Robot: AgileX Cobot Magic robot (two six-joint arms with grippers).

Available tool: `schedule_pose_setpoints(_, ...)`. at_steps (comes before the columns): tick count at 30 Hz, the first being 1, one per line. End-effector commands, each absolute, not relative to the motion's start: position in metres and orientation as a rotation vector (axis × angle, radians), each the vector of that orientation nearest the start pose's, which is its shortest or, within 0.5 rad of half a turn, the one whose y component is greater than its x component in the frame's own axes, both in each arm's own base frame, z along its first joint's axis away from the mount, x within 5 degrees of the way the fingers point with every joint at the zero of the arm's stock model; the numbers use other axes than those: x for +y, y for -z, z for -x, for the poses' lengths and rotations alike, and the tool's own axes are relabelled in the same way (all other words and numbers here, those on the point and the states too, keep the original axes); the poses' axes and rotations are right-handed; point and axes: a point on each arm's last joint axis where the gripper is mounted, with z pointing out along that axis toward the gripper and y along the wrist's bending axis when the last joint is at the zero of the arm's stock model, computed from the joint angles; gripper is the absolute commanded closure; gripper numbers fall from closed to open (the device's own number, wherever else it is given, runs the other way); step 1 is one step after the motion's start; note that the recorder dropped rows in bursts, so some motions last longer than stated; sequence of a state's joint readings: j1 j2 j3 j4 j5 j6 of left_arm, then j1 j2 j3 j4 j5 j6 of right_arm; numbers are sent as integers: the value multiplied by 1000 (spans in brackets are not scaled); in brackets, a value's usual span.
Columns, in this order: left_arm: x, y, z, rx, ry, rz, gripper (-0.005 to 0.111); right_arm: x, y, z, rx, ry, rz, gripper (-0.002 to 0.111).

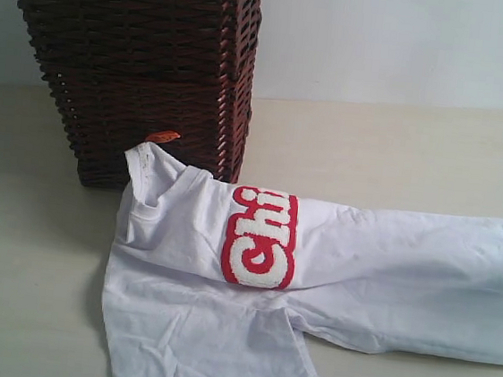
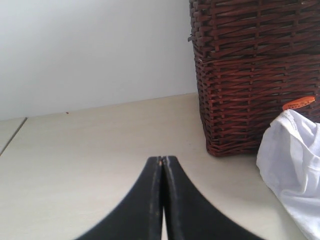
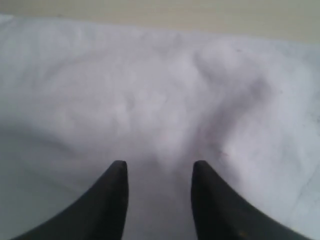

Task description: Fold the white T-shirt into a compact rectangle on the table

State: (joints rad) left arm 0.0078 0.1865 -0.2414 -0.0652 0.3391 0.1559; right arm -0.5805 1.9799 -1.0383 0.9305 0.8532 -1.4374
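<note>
Surface: your pale cream surface (image 1: 400, 141) ran back to a plain white wall.
Basket: a brown wicker basket (image 1: 138, 69) with white lace edging stood at the far left of the exterior view.
Shirt: your white T-shirt (image 1: 361, 263) lay rumpled on the surface in front of the basket. Its collar and orange neck tag (image 1: 162, 136) were against the basket's lower wall. The body was folded over, so the red-outlined lettering (image 1: 261, 239) read only "Chi".
Left: your left tool (image 2: 162, 159) was pressed together and held nothing. It was above bare surface, with the shirt's collar apart from it, beside the basket.
Right: your right tool (image 3: 159, 167) stood spread, close above the shirt's white cloth, and pinched nothing.
</note>
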Motion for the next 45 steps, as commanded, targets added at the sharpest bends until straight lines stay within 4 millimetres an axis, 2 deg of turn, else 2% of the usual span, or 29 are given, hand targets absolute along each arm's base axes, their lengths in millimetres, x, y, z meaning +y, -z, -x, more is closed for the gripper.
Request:
schedule_pose_setpoints(1, -1, -252, -64, 1760, -57, -87, 107, -143, -95, -311, 2655, -595, 244, 92)
schedule_pose_setpoints(4, -1, -252, -64, 1760, -57, -87, 107, -146, -81, -308, 2706, -564, 283, 109)
schedule_pose_setpoints(7, -1, -252, -64, 1760, -57, -87, 107, -155, -69, -307, 2763, -432, 267, 108)
schedule_pose_setpoints(11, -1, -252, -64, 1760, -57, -87, 107, -173, -64, -311, 2768, -160, 230, 108)
schedule_pose_setpoints(15, -1, -252, -64, 1760, -57, -87, 107, -179, -66, -314, 2748, -73, 202, 108)
schedule_pose_setpoints(20, -1, -252, -64, 1760, -57, -87, 107, -172, -87, -317, 2695, -174, 144, 108)
schedule_pose_setpoints(23, -1, -252, -64, 1760, -57, -87, 107, -164, -112, -319, 2616, -251, 153, 103)
schedule_pose_setpoints(26, -1, -252, -64, 1760, -57, -87, 107, -150, -145, -320, 2504, -384, 181, 95)
schedule_pose_setpoints(30, -1, -252, -64, 1760, -57, -87, 107, -122, -192, -316, 2285, -574, 336, 89)
schedule_pose_setpoints(33, -1, -252, -64, 1760, -57, -87, 107, -91, -205, -319, 2203, -580, 504, 89)
schedule_pose_setpoints(36, -1, -252, -64, 1760, -57, -87, 107, -40, -201, -322, 2172, -625, 708, 89)
schedule_pose_setpoints(41, -1, -252, -64, 1760, -57, -87, 107, 65, -184, -322, 2111, -749, 1040, 91)
schedule_pose_setpoints(43, -1, -252, -64, 1760, -57, -87, 107, 96, -175, -320, 2105, -769, 1090, 96)
schedule_pose_setpoints(45, -1, -252, -64, 1760, -57, -87, 107, 117, -163, -319, 2135, -780, 1088, 105)
